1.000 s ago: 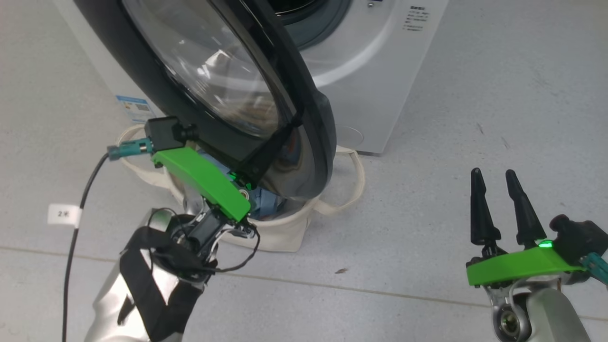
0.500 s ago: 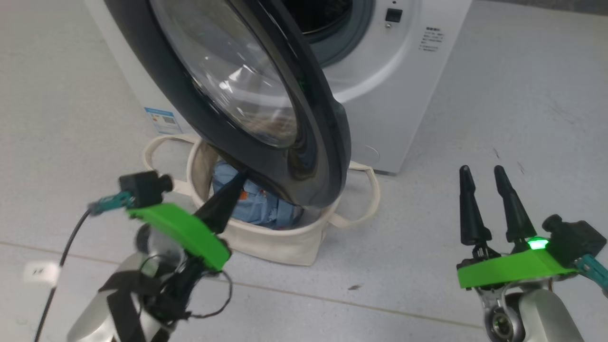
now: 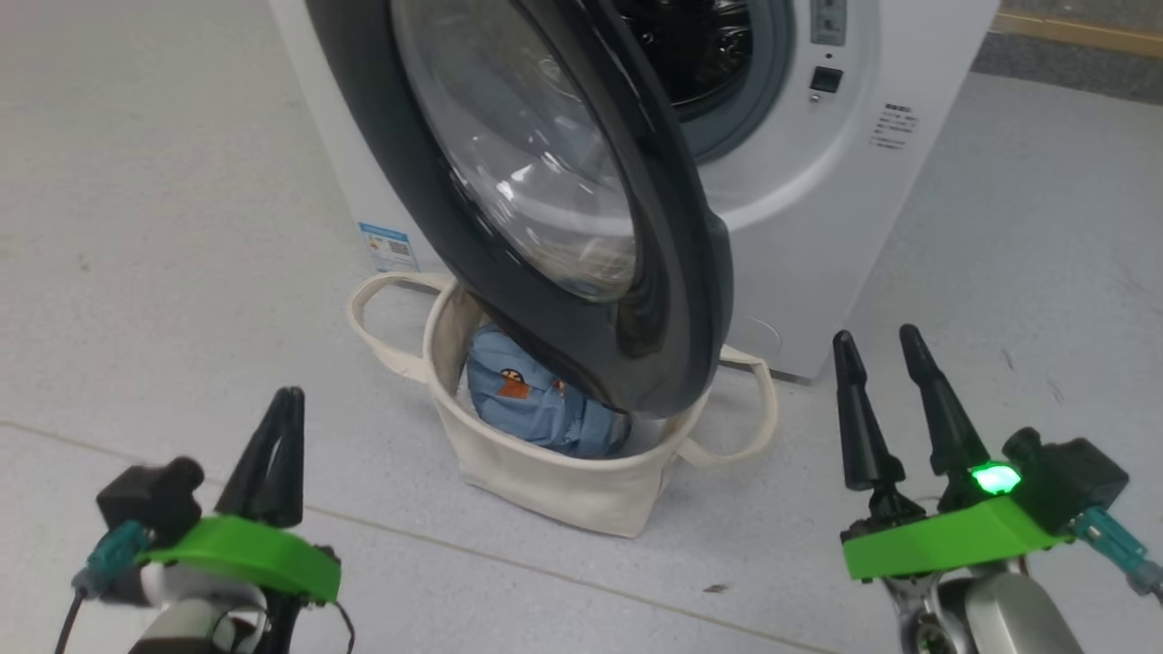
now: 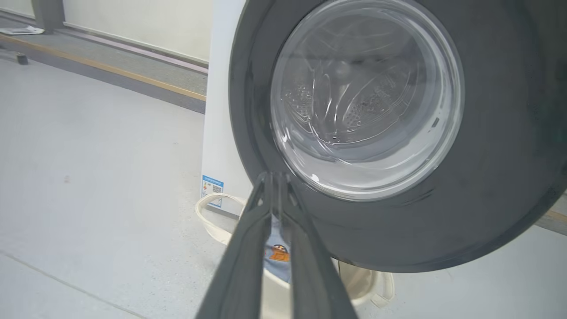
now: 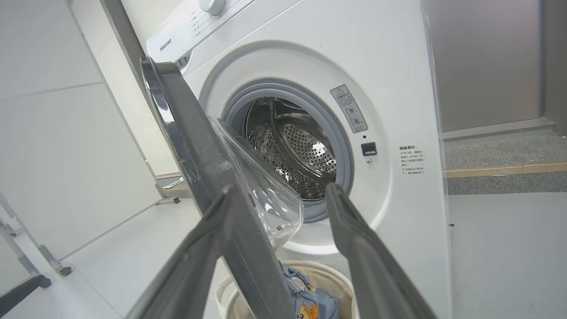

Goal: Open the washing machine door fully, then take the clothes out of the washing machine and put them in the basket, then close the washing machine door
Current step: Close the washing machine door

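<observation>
The left gripper has its two fingers pressed together and holds nothing; it hangs over the floor. Ahead of it and to its right stands the basket, with the clothes lying inside. By my reading the unloading is done and closing the door is what remains.

Above the basket, further ahead and to the right of this hand, the washing machine door stands swung out. It is hinged on the left of the washing machine, with its free edge towards the robot. The left wrist view looks squarely at the door's outer face, so that hand is on the side from which a push would swing the door shut.

The drum looks empty. The right gripper, fingers spread wide and empty, faces the door's inner side, with the free edge ahead and to its left. A push from there would open the door, not close it.
</observation>
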Tool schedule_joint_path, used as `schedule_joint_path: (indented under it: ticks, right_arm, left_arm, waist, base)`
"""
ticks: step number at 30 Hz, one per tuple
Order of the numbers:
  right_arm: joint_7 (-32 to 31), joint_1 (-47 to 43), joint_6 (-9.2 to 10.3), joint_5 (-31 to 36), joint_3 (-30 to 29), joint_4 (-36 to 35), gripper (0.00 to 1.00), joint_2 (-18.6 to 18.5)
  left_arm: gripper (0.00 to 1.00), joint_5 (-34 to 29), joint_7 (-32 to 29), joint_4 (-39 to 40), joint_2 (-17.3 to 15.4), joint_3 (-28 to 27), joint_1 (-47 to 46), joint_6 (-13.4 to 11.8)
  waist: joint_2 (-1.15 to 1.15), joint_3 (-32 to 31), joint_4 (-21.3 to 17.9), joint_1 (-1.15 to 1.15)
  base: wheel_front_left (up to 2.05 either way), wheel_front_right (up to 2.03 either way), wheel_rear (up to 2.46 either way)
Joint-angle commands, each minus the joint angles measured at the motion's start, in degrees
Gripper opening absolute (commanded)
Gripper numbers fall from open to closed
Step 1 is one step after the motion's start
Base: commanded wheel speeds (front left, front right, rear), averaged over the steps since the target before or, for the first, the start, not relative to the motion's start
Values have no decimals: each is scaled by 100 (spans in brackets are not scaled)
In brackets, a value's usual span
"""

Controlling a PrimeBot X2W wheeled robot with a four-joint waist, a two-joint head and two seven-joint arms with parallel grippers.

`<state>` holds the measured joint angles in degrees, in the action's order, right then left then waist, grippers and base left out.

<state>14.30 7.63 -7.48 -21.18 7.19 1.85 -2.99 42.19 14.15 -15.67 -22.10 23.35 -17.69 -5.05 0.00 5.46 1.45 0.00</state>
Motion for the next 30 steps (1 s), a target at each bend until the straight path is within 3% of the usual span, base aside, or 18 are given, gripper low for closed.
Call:
schedule_joint_path:
  ticks: [1,2,4,12,17,30]
  right_arm:
    - [70,-39,-1,24,190,-240,100,12]
    - [70,-68,-1,16,248,-262,100,12]
    - [70,-138,-1,-71,590,-363,100,12]
    - [70,-287,-1,30,800,-456,100,12]
    - [70,-337,-1,53,819,-440,100,12]
    - [70,-338,-1,18,870,-491,100,12]
  left_arm:
    - [81,-197,73,240,-138,-393,-53,-150]
    - [100,-280,78,283,-67,-531,67,-254]
    - [100,-361,82,461,262,-1018,408,-256]
    - [100,-1584,84,841,755,-1863,1046,-7]
    - [100,-2035,84,976,941,-2004,1268,358]
    - [100,-2677,85,778,1413,-2375,1358,852]
  waist:
    - [0,-40,92,0]
    - [0,-45,110,0]
    - [0,-62,189,0]
    - [0,-132,243,0]
    - [0,-180,240,0]
    - [0,-171,246,0]
  base:
    - [0,0,0]
    - [0,0,0]
    - [0,0,0]
    - [0,0,0]
    - [0,0,0]
    - [0,0,0]
